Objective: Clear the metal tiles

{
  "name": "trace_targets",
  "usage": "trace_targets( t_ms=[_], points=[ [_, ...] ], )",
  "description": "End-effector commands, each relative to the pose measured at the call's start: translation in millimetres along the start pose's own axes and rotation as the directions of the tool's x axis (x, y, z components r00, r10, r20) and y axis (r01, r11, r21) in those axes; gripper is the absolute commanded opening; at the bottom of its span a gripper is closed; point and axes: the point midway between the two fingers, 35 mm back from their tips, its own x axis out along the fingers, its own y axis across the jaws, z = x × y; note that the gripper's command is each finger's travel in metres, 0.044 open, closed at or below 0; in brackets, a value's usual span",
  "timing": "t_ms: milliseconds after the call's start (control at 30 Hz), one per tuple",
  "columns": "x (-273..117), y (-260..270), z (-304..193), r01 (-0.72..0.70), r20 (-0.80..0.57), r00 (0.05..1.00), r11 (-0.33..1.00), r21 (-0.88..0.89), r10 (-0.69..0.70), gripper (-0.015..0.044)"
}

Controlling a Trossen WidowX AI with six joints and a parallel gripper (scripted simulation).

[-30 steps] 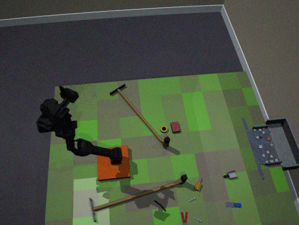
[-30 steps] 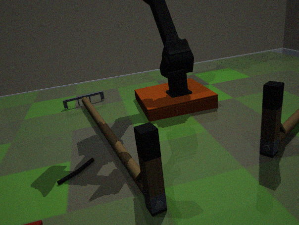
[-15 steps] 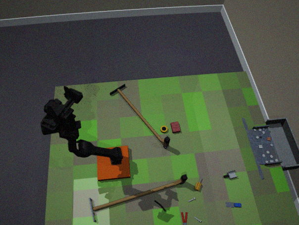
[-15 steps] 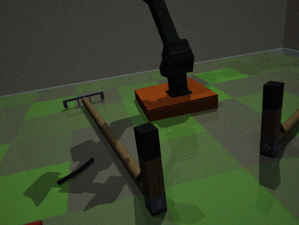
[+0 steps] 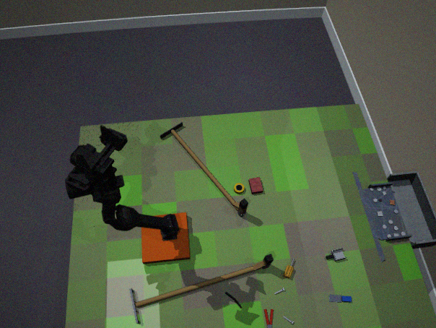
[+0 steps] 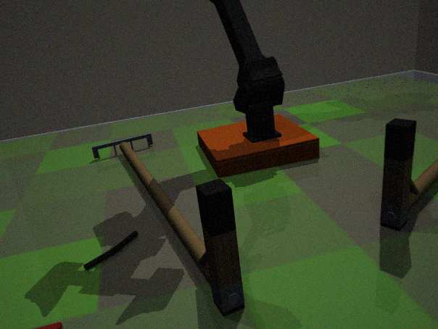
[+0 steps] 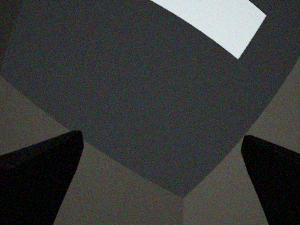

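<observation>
The steel bench plate [image 5: 369, 206] is at the far right in the top view, with several pale tiles [image 5: 380, 214] and an orange piece [image 5: 392, 202] on it. The catch box [image 5: 412, 209] adjoins its right end. Two long wooden-handled tools lie on the table, each with an upright post at one end. One [image 5: 206, 171] [image 6: 428, 182] has a solid dark blade; the other [image 5: 202, 284] [image 6: 185, 225] has an open, frame-like metal head. My gripper [image 7: 164, 142] is open and empty, facing the ceiling and its light. The arm holds it high, away from both tools; its fingers are indistinct in the top view.
The arm stands on an orange base [image 5: 155, 249] [image 6: 261, 145] between the tools. A yellow ring [image 5: 239, 188] and red block [image 5: 255, 185] lie near the dark-bladed tool's post. A yellow-handled tool [image 5: 289, 271], red-handled pliers [image 5: 268, 317], screws and a black rod [image 5: 233, 300] [image 6: 110, 250] lie toward the front.
</observation>
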Motion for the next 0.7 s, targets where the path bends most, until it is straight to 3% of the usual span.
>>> trace_targets(
  t_ms=[0, 667],
  points=[
    [1.7, 1.3, -5.1, 0.002, -0.003, 1.000, 1.000, -0.001, -0.002, 0.0440],
    [8.5, 11.7, -26.4, -0.004, -0.012, 1.000, 1.000, 0.007, 0.004, 0.0440]
  ],
)
